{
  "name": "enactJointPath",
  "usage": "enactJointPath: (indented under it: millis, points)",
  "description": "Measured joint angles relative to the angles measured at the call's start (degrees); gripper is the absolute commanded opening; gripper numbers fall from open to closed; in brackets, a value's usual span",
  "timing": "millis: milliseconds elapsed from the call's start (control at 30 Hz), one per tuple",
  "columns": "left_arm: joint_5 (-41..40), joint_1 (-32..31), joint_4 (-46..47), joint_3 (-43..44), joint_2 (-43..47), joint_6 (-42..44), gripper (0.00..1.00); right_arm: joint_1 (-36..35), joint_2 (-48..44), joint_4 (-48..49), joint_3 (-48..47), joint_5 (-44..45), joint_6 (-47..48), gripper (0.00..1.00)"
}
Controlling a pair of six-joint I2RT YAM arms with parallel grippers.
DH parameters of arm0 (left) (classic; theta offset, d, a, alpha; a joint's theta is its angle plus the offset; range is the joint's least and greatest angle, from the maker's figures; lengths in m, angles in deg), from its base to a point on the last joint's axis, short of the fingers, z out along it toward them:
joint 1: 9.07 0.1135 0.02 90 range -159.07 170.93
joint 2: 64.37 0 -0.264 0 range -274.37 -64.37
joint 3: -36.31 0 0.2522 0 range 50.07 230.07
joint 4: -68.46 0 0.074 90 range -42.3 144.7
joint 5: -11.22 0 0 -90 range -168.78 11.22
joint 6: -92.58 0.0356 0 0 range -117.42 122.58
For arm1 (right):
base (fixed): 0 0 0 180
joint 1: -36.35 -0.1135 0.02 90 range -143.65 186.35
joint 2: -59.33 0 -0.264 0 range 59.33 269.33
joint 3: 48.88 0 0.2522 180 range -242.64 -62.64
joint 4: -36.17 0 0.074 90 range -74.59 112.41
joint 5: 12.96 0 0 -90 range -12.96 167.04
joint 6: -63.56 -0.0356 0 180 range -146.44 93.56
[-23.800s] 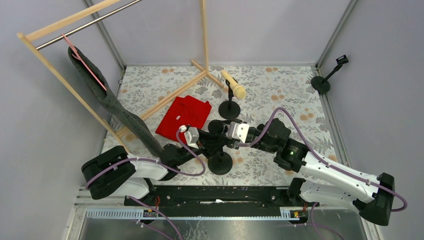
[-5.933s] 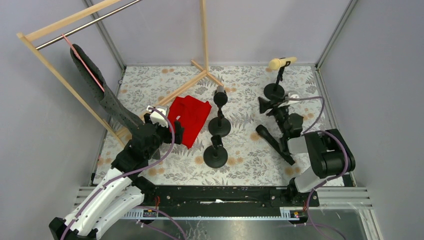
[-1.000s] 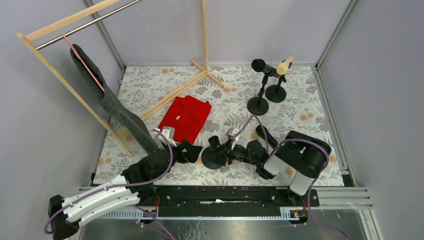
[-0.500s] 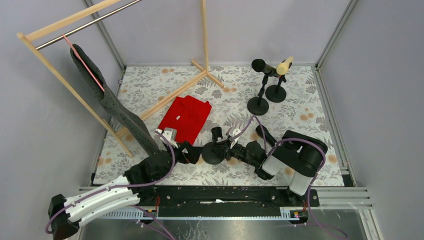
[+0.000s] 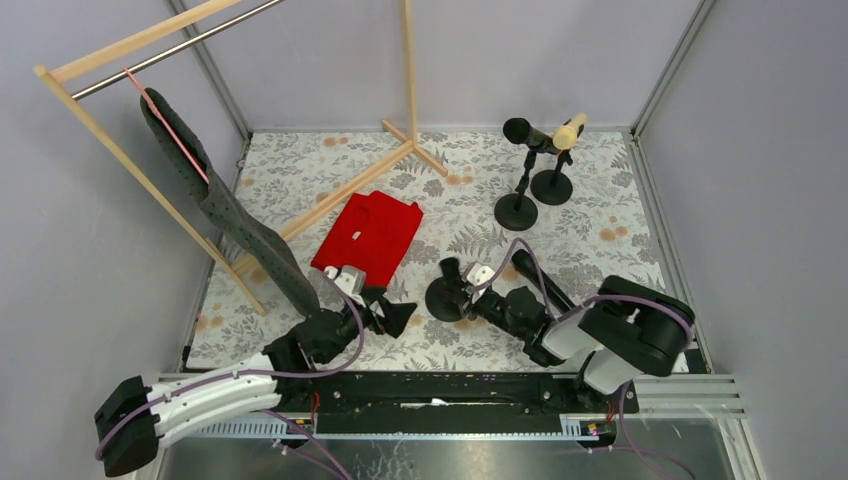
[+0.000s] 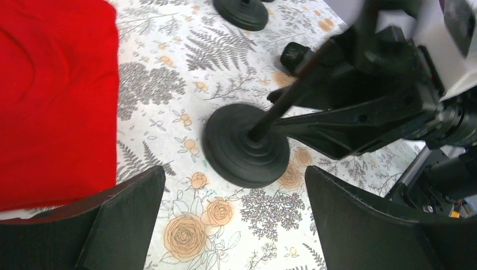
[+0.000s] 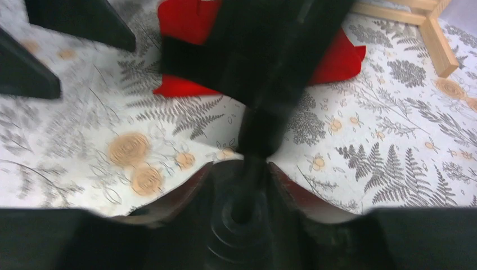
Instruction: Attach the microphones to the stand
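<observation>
— Where do we see the microphones?
— Two are clipped in the stands [image 5: 516,210] at the far side of the tabletop [image 5: 620,235]: a black microphone [image 5: 521,131] and a cream microphone [image 5: 570,130], just beside each other. The third microphone [image 5: 530,272], black, lies flat by our right arm [image 5: 600,335].
— And our pincers?
— The right pincer [image 5: 462,288] is opening around the stem of the empty stand [image 6: 236,143]. The left pincer [image 5: 392,308] gapes wide, holding nothing, near that stand's base and the red cloth [image 5: 368,232].

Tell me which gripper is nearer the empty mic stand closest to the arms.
Right. The right gripper is at the empty stand, its fingers around the post. The left gripper hangs open to its left, not touching.
</observation>
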Motion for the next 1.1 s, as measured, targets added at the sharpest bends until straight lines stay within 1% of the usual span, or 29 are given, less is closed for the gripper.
enactJointPath:
  millis: [33, 100, 233, 300, 400, 567, 600, 667, 700, 733, 767, 833, 900, 967, 1033, 1100]
  points:
    - [0.9, 0.0, 2.5, -0.7, -0.7, 1.2, 0.99, 0.0, -1.3, -0.9, 0.0, -0.3, 0.3, 0.6]
    - [2.3, 0.0, 6.1, -1.4, -2.0, 3.2, 0.99, 0.0, -4.8, -2.7, 0.0, -0.8, 0.0, 0.67]
    - [4.0, 0.0, 13.5, -1.5, -4.7, 6.7, 0.99, 0.0, -16.3, -11.8, 0.0, -1.7, -0.4, 0.71]
    - [4.7, 0.0, 16.6, -1.5, -6.1, 8.2, 0.99, 0.0, -22.8, -17.6, 0.0, -1.5, -0.9, 0.72]
    - [6.7, 0.0, 21.1, -1.6, -8.8, 10.4, 0.99, 0.0, -34.7, -29.3, -0.2, 0.2, -2.5, 0.72]
    - [10.9, 0.0, 29.9, -2.8, -16.0, 14.6, 0.99, 0.0, -53.7, -48.7, -0.4, 2.6, -6.5, 0.71]
    - [11.4, 0.0, 31.3, -2.9, -17.3, 15.3, 0.99, 0.0, -56.7, -51.1, -0.4, 3.2, -7.4, 0.71]
    - [12.2, 0.0, 35.1, -3.1, -21.1, 17.0, 0.99, 0.0, -63.2, -56.3, -0.4, 6.6, -10.6, 0.69]
    - [12.4, 0.0, 36.6, -3.0, -22.7, 17.7, 0.99, 0.0, -66.0, -58.9, -0.7, 9.7, -12.8, 0.69]
    - [12.7, 0.0, 38.7, -3.0, -24.6, 18.3, 0.99, 0.0, -67.4, -61.0, -1.3, 12.4, -14.6, 0.69]
    - [12.9, 0.0, 40.5, -3.0, -26.5, 18.9, 0.99, 0.0, -68.0, -64.3, -2.8, 16.2, -16.9, 0.7]
    - [13.2, 0.0, 44.3, -2.7, -30.5, 19.7, 0.99, 0.0, -66.0, -72.1, -7.6, 23.3, -21.1, 0.73]
    - [13.6, 0.0, 47.7, -2.2, -34.0, 19.9, 0.99, 0.1, -59.6, -82.1, -15.7, 30.4, -25.1, 0.75]
    - [14.0, 0.0, 50.1, -1.6, -36.5, 19.9, 0.99, 0.9, -52.0, -89.1, -22.7, 34.0, -27.3, 0.76]
    - [14.5, 0.0, 52.3, -1.5, -37.9, 19.7, 0.99, 4.2, -45.4, -93.7, -27.6, 33.9, -28.1, 0.77]
    - [14.8, 0.0, 53.4, -1.5, -38.1, 19.5, 0.99, 11.0, -40.6, -96.2, -28.7, 30.4, -28.0, 0.78]
